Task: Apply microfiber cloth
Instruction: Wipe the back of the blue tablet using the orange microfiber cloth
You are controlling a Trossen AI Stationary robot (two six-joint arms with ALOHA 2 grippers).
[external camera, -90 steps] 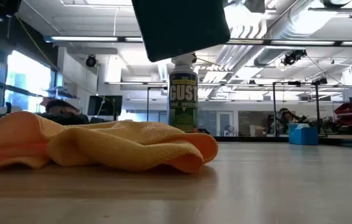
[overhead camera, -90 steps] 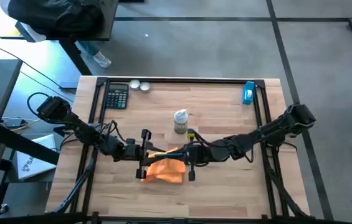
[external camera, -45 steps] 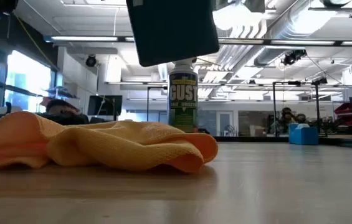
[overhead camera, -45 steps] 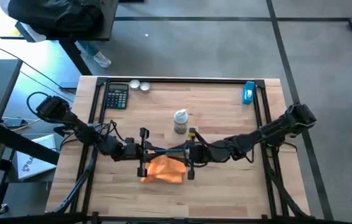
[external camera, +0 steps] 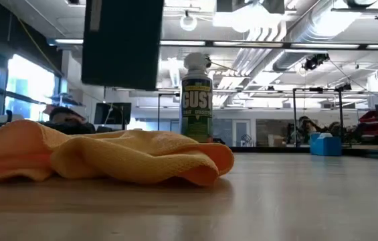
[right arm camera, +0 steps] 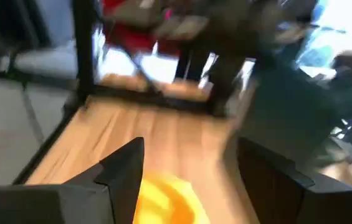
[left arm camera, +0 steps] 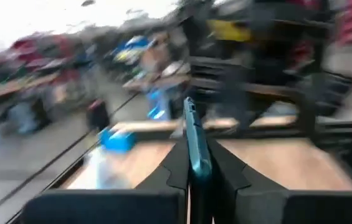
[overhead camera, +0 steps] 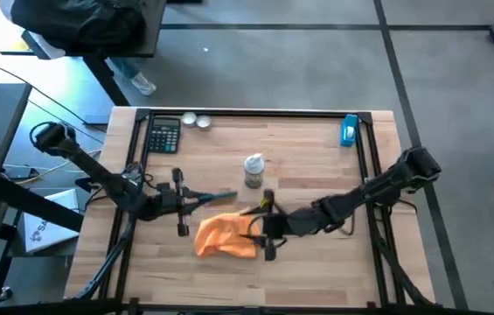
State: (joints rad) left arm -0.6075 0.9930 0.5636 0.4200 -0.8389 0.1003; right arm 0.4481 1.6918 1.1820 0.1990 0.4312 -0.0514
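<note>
- Microfiber cloth point(overhead camera: 225, 236): bright orange, crumpled in a low heap on the worktop point(overhead camera: 316, 166), near-centre, nearer than the spray can. It lies loose; nothing grips it.
- Left end effector point(overhead camera: 196, 199): left of centre, raised above the worktop, fingers clamped on the edge of a thin dark flat device point(overhead camera: 216, 198), which juts toward the centre just beyond the cloth's far-left edge. In the low view the device hangs as a dark slab, clear of the cloth.
- Right end effector point(overhead camera: 255, 227): at the cloth's right edge, raised well above it. In its wrist view the fingers point(right arm camera: 123, 168) stand apart, with orange fabric showing between them; they do not touch it.
- Spray can point(overhead camera: 253, 171): upright, just beyond the cloth, untouched.
- Calculator point(overhead camera: 164, 136), two small round tins point(overhead camera: 196, 121), blue item point(overhead camera: 349, 130): along the far edge, well apart from the work.
- Progress, judged: early. Device is held up for wiping; cloth not yet grasped or lifted. Remaining: grip the cloth, bring it to the device's face, wipe.
</note>
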